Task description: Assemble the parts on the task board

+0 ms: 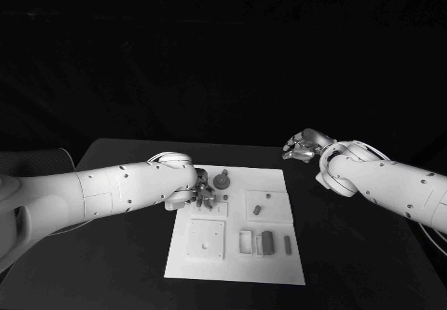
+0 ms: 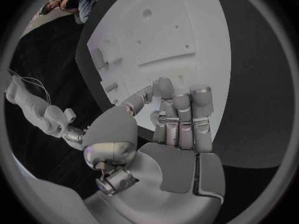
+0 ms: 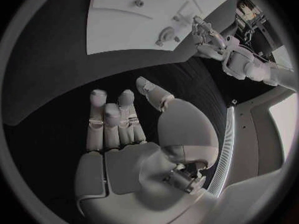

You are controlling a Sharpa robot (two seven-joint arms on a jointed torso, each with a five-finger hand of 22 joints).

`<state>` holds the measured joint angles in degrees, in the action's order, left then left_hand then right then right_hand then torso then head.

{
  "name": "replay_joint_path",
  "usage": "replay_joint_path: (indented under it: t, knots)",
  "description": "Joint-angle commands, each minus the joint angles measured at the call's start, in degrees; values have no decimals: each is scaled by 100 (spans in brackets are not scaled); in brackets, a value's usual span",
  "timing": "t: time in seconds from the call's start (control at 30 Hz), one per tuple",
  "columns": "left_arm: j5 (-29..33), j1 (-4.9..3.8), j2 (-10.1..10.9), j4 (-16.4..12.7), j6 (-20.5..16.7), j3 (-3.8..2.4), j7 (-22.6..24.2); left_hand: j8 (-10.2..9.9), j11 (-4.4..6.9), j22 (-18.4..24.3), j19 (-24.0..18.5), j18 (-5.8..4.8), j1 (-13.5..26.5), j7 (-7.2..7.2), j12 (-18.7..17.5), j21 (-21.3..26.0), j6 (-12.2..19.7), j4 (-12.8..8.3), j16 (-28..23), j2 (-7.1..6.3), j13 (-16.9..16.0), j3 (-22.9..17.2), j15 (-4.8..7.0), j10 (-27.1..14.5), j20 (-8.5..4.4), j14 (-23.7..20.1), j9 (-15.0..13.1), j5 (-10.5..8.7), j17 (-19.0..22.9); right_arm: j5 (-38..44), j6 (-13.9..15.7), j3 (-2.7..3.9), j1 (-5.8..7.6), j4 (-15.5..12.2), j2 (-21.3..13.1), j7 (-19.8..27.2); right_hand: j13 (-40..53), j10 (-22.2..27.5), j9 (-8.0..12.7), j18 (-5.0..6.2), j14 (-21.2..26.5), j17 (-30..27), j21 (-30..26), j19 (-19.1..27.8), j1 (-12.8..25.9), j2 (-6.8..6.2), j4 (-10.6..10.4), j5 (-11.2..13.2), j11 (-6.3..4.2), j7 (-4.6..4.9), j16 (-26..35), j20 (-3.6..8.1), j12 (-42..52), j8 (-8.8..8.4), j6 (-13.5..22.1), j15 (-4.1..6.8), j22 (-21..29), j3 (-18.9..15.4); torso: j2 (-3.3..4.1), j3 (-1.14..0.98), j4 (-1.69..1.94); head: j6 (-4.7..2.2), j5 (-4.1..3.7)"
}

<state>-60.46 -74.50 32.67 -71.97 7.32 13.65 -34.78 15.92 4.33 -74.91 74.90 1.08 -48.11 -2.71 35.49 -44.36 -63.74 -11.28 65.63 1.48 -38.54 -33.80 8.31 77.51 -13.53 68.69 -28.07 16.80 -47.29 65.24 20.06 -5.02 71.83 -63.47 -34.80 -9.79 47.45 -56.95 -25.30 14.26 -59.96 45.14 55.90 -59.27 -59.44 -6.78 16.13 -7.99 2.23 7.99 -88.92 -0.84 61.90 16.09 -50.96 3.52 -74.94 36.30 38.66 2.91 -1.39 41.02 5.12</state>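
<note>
Left hand: the left hand is held over the far left part of the task board. In the left wrist view its fingers are extended side by side and nothing is seen between them, but a part is most likely held.

Right hand: the right hand is raised over the black table, off the far right corner of the task board. Its fingers are loosely spread with an empty palm.

Parts: a round part stands just beside the left hand, at the far edge of the task board. A short peg lies near the board's centre. Two bar parts lie toward the near right of the board.

Orientation: the long axes of the bar parts are seen to run from the board's near edge to its far edge. The pointing of the round part cannot be told.

Step in hand: the placing of a part is judged to be under way; the part is most likely grasped already.

Next move: the left hand must be opened to let go of the part once it is in place.
</note>
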Motion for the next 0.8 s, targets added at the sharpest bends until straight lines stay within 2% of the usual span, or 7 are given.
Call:
replay_joint_path:
  t: [0.03, 0.2, 0.37, 0.5, 0.63, 0.67, 0.8]
  knots:
    - [-69, 11, -23, 1, 39, -4, 58, 778, 51, -126, -70, 356, -14, 243, 29, -29, -540, 147, 42, 64, -5, -136, 111, 20, -107, -68, -1828, 2, 8, 61, -76, 3, 3, -9, 3, 7, -2, 29, 6, 74, -20, -3, -20, -12, -32, 10, 18, -37, 13, 79, 12, 20, 19, 22, 15, 11, -6, -11, -4, 0, 3, 13, -5]
    - [-112, 18, -29, 10, 49, -4, 65, 780, 54, -126, -67, 355, -11, 246, 36, -38, -547, 141, 52, 60, -7, -135, 112, 26, -107, -63, -1832, 2, 12, 61, -79, 3, 3, -10, 3, 7, -2, 30, 6, 74, -20, -3, -20, -12, -32, 9, 18, -38, 13, 79, 12, 19, 19, 22, 15, 11, -6, -12, -4, -3, 4, 14, -11]
    - [-116, 19, -43, 1, 234, -4, 43, 780, 54, -126, -67, 355, -11, 246, 36, -38, -547, 141, 52, 60, -7, -135, 112, 26, -107, -63, -1832, 2, 12, 61, -81, 3, 3, -20, 1, 7, -2, 30, 6, 74, -20, -3, -20, -12, -32, 9, 18, -38, 13, 79, 12, 19, 19, 22, 15, 11, -6, -12, -5, -2, 3, 27, -14]
    - [-444, 29, -67, 12, 225, -4, 64, 780, 54, -126, -67, 355, -11, 246, 36, -38, -547, 141, 52, 60, -7, -135, 112, 26, -107, -63, -1832, 2, 12, 61, -76, 3, 3, -18, 8, 3, -2, 30, 6, 74, -20, -3, -20, -12, -32, 9, 18, -38, 13, 79, 12, 19, 19, 22, 15, 11, -6, -12, -7, -2, 3, 32, -11]
    - [-441, 42, -74, 30, 240, -4, 70, 780, 54, -126, -67, 355, -11, 246, 36, -38, -547, 141, 52, 60, -7, -135, 112, 26, -107, -63, -1832, 2, 12, 61, -85, 3, 3, -21, 13, 7, -2, 30, 6, 74, -20, -3, -20, -12, -32, 9, 18, -38, 13, 79, 12, 19, 19, 22, 15, 11, -6, -12, -9, -3, 5, 26, -16]
    - [-441, 45, -75, 35, 243, -4, 69, 780, 58, -125, -67, 351, 18, 250, 43, -52, -551, 164, 69, 64, -7, -119, 111, 29, -105, -62, -1839, -180, 18, 61, -91, 3, 3, -21, 15, 7, -2, 30, 6, 74, -19, -3, -20, -12, -32, 9, 18, -38, 13, 79, 12, 19, 19, 22, 15, 11, -6, -12, -8, -2, 6, 25, -17]
    - [-441, 49, -73, 48, 235, -4, 68, 779, 59, -125, -69, 350, 25, 250, 46, -56, -552, 169, 74, 66, -7, -118, 111, 29, -105, -64, -1841, -211, 21, 61, -99, 3, 3, -20, 15, 6, -2, 30, 6, 74, -19, -3, -20, -12, -19, 14, 8, -36, 14, 80, 12, 17, 19, 23, 13, 10, -6, -16, -5, -1, 6, 26, -20]
